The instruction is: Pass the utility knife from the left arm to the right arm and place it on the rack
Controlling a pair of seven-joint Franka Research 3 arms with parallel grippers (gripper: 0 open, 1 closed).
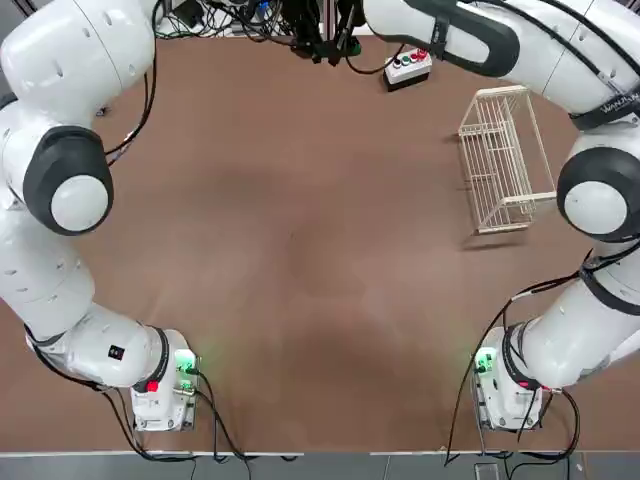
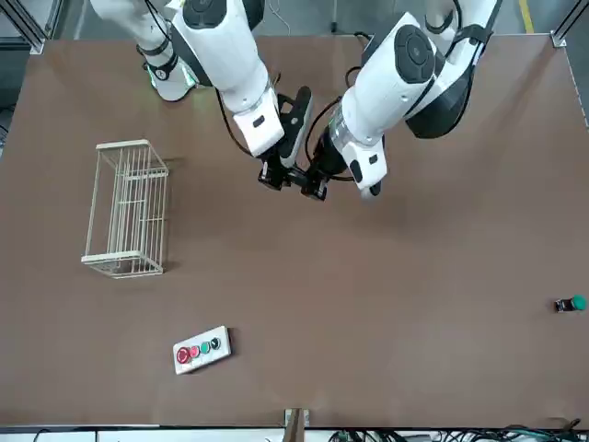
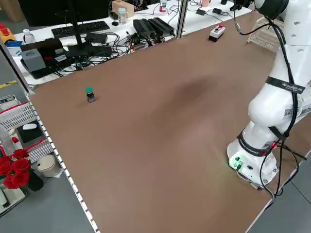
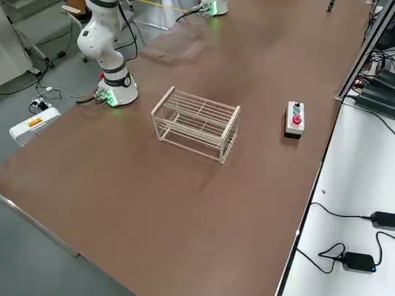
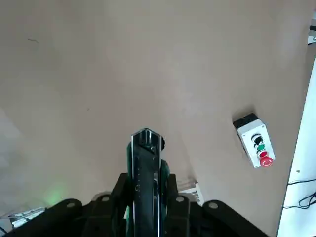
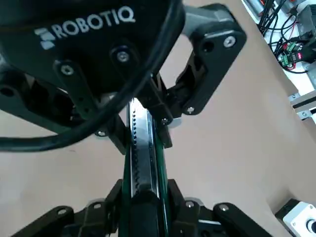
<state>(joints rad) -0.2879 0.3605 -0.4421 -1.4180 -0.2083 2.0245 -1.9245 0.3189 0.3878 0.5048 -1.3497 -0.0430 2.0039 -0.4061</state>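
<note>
We see the utility knife, a slim dark body with green edges and a ridged metal slider strip, held in mid-air above the table between both grippers. In the right wrist view it runs from the right gripper straight into the left gripper, whose black housing carries white lettering. The right fingers are clamped on one end of the knife, and the left fingers are clamped on the other end. In the left wrist view the knife stands up between the left gripper's own black fingers, its squared tip pointing away from the camera.

In the front view the two grippers meet near the middle of the table, the right gripper and the left gripper touching tip to tip; the knife itself is too hidden there to make out. Both are glossy white jointed arms with dark grey joint discs.

The rack, made of thin white wire bars with raised sides, sits on the matte brown table at about 9 o'clock from the grippers in the front view, well apart from them. A grey box with coloured buttons lies at about 7 o'clock from the grippers. A small green-topped object stands far off at about 4 o'clock, near the table edge.
</note>
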